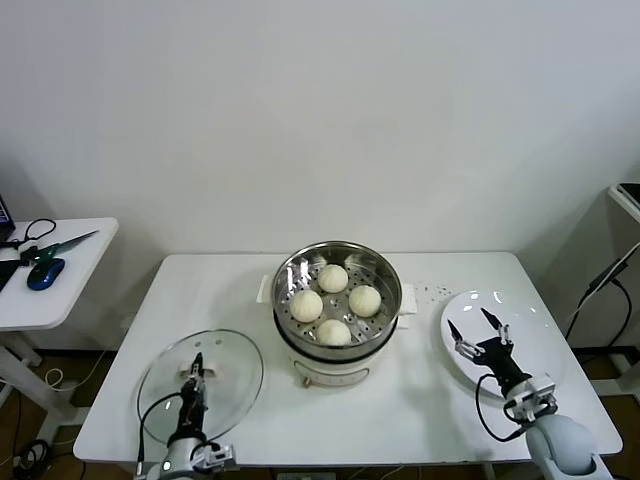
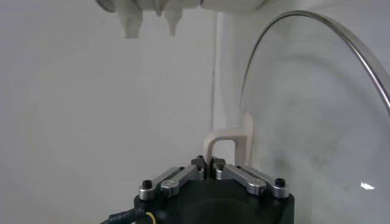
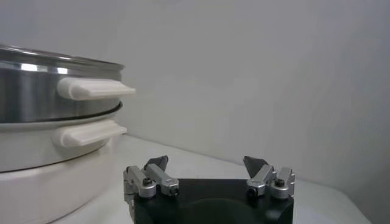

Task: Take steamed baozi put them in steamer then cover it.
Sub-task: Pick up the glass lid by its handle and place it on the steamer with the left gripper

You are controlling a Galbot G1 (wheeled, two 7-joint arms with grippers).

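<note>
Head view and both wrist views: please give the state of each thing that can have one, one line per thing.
steamer: uncovered, four buns inside.
steamed baozi: all four in the steamer.
cover: off the steamer, lying on the table at its left.
left gripper: shut on the cover's handle.
right gripper: open, empty, over the plate.
plate: empty.

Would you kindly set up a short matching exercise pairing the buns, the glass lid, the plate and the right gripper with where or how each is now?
Things:
1. buns
2. lid
3. plate
4. right gripper

States:
A. open, over the plate
B. bare, right of the steamer
C. all four in the steamer
D. left of the steamer, its handle pinched by the left gripper

Pairs: 1-C, 2-D, 3-B, 4-A
</note>
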